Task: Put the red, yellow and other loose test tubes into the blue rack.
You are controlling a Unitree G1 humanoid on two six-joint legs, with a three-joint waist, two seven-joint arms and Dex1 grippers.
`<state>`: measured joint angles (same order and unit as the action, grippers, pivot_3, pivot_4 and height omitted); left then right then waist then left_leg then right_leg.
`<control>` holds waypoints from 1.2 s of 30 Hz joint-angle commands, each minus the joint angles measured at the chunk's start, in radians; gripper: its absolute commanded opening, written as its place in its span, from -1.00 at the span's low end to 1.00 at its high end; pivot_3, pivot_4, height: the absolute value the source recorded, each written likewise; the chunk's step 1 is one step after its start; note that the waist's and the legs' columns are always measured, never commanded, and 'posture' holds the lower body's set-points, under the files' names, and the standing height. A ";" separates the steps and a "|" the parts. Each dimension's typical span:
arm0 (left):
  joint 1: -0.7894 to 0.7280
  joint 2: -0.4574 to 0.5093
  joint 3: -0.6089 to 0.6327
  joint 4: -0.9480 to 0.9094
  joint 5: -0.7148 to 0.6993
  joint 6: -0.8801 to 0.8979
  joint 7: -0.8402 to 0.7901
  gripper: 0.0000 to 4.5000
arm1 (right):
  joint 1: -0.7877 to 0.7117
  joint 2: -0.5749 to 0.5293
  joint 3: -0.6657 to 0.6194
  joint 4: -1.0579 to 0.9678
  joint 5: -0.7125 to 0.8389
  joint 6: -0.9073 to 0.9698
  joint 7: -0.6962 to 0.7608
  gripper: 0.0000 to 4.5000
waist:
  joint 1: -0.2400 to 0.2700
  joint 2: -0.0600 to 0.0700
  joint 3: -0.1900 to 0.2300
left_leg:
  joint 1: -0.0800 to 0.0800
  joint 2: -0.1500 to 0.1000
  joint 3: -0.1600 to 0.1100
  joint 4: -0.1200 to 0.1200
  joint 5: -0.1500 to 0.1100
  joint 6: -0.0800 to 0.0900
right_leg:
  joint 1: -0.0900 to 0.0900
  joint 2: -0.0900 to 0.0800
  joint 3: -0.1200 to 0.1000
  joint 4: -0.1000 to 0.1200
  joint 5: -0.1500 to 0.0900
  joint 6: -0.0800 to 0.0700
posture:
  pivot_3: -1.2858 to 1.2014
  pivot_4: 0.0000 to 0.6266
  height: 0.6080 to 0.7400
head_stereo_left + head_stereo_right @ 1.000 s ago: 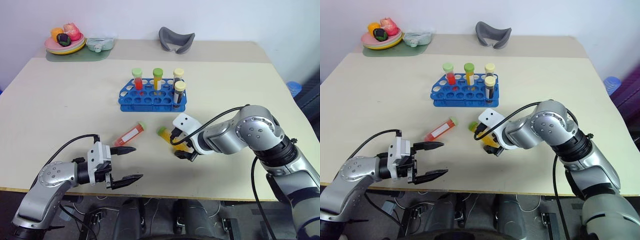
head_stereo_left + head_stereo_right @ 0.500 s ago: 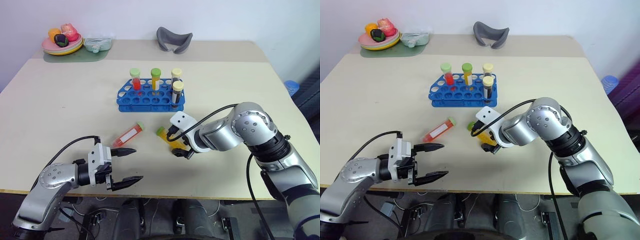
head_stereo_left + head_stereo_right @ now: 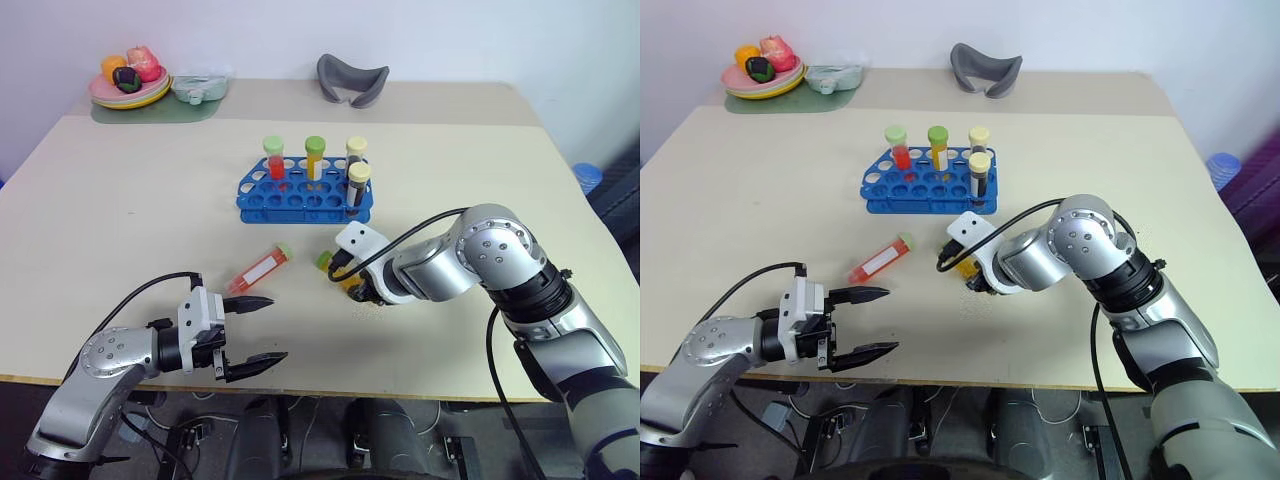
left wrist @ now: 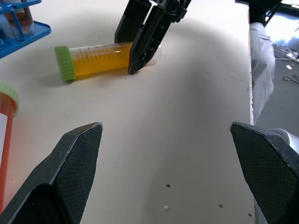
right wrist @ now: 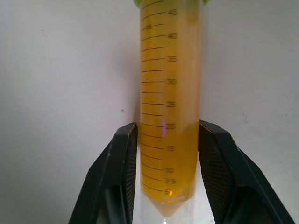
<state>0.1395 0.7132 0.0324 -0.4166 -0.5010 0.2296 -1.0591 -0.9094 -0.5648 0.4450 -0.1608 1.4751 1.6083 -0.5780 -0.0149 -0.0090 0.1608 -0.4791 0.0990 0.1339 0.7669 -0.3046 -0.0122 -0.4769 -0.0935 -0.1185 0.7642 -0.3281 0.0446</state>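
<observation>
A yellow test tube point(image 3: 338, 273) with a green cap lies on the table in front of the blue rack point(image 3: 290, 214). My right gripper point(image 3: 362, 291) is shut on its lower end, and both fingers point(image 5: 120, 163) press its sides. A red test tube point(image 3: 260, 269) with a green cap and white label lies to the left of the yellow one. My left gripper point(image 3: 279, 327) hangs open near the front edge, just short of the red tube, with nothing between its fingers. Several capped tubes stand upright in the rack.
A plate of fruit point(image 3: 128, 92) and a clear container point(image 3: 200, 88) sit on a green mat at the back left. A grey curved object point(image 3: 352, 80) lies at the back centre. Bare tabletop lies between the rack and the left edge.
My right gripper's fingers have closed onto the yellow tube, which has stayed on the table. The left gripper has held still and open.
</observation>
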 commanded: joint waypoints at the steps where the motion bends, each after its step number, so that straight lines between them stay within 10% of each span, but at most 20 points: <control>1: -0.011 -0.002 0.007 -0.041 -0.012 0.000 0.009 1.00 | -0.010 0.004 -0.010 0.004 -0.009 0.006 -0.010 -0.19 | 0.000 0.000 0.000 | 0.000 0.000 0.000 0.000 0.000 0.000 | 0.000 0.000 0.000 0.000 0.000 0.000 | 0.03 -0.52 -0.07; 8: -0.024 0.003 0.010 -0.042 -0.019 0.012 0.015 1.00 | -0.015 -0.001 -0.014 -0.006 -0.018 0.006 -0.002 -0.62 | 0.000 0.000 0.000 | 0.000 0.000 0.000 0.000 0.000 0.000 | 0.000 0.000 0.000 0.000 0.000 0.000 | 0.03 -0.52 -0.07; 17: -0.015 -0.029 0.091 -0.052 -0.059 0.047 0.105 1.00 | -0.065 -0.001 -0.081 -0.093 -0.134 -0.023 0.115 -0.62 | 0.001 0.000 0.000 | -0.001 0.000 0.000 0.000 0.000 0.000 | -0.001 0.000 0.000 -0.001 0.000 0.000 | 0.03 -0.52 -0.07; 24: -0.020 -0.076 0.193 -0.056 -0.119 0.084 0.204 1.00 | 0.053 0.004 -0.186 -0.222 -0.488 -0.563 0.547 -0.62 | 0.002 -0.001 0.000 | 0.000 0.000 0.000 -0.007 0.000 0.000 | 0.001 0.002 0.000 -0.009 0.001 0.002 | 0.03 -0.52 -0.07; 36: -0.090 -0.165 0.179 -0.048 -0.053 0.046 0.337 1.00 | 0.194 0.417 -0.188 0.130 -1.002 -1.273 0.707 -0.62 | -0.004 0.000 0.000 | 0.001 -0.001 0.001 -0.008 0.004 -0.006 | 0.001 0.002 0.000 -0.009 0.002 0.002 | 0.03 -0.52 -0.07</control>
<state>0.0599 0.5568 0.2111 -0.4423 -0.5764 0.3074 -0.7492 -0.7064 -0.1718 0.2807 -0.0744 0.5255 0.4297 0.1173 -0.0186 -0.0092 0.1609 -0.4784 0.0974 0.1345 0.7589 -0.3006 -0.0189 -0.4755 -0.0909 -0.1187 0.7550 -0.3260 0.0468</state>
